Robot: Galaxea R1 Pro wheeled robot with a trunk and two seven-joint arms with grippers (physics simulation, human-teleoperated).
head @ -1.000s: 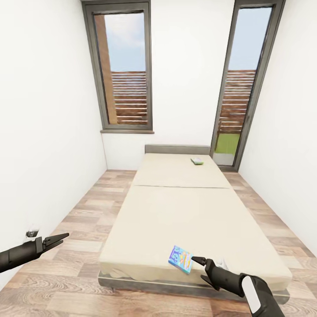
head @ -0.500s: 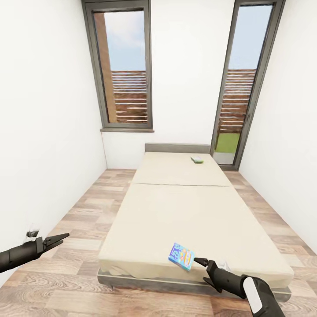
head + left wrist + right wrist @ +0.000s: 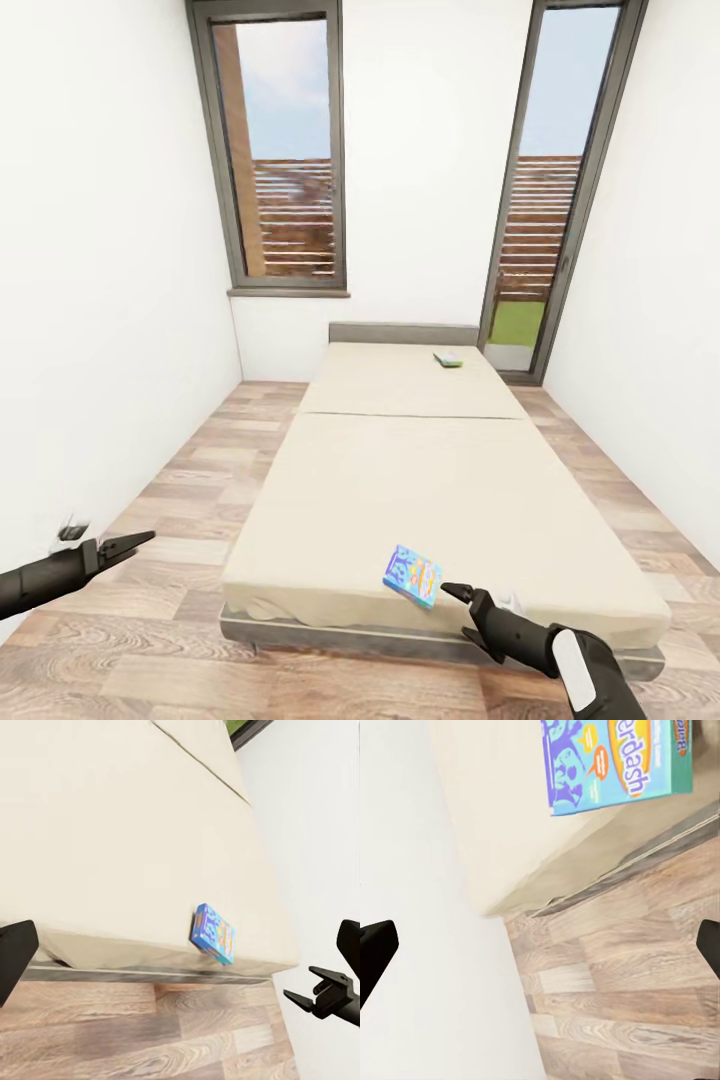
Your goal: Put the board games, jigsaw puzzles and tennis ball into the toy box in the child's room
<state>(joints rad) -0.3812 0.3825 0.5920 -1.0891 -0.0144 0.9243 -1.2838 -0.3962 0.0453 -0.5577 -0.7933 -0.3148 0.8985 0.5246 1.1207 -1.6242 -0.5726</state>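
A blue board game box (image 3: 412, 576) sits tilted at the near edge of the bed (image 3: 420, 470); it also shows in the left wrist view (image 3: 214, 934) and, close up, in the right wrist view (image 3: 615, 761). A second, green board game (image 3: 448, 359) lies at the bed's far end by the headboard. My right gripper (image 3: 458, 592) is open just right of the blue box, a small gap away, with nothing in it. My left gripper (image 3: 128, 545) is open and empty, low over the floor left of the bed. The table, toy box, puzzles and tennis ball are out of view.
A white wall (image 3: 100, 300) runs close along the left, and a strip of wooden floor (image 3: 190, 490) lies between it and the bed. A window (image 3: 285, 160) and a glass door (image 3: 545, 200) are in the far wall. Another wall (image 3: 660, 350) stands close on the right.
The whole view has drifted slightly, with the bed and both games sitting a little higher in the picture. Both arms keep nearly the same pose, and the blue box stays at the bed's edge.
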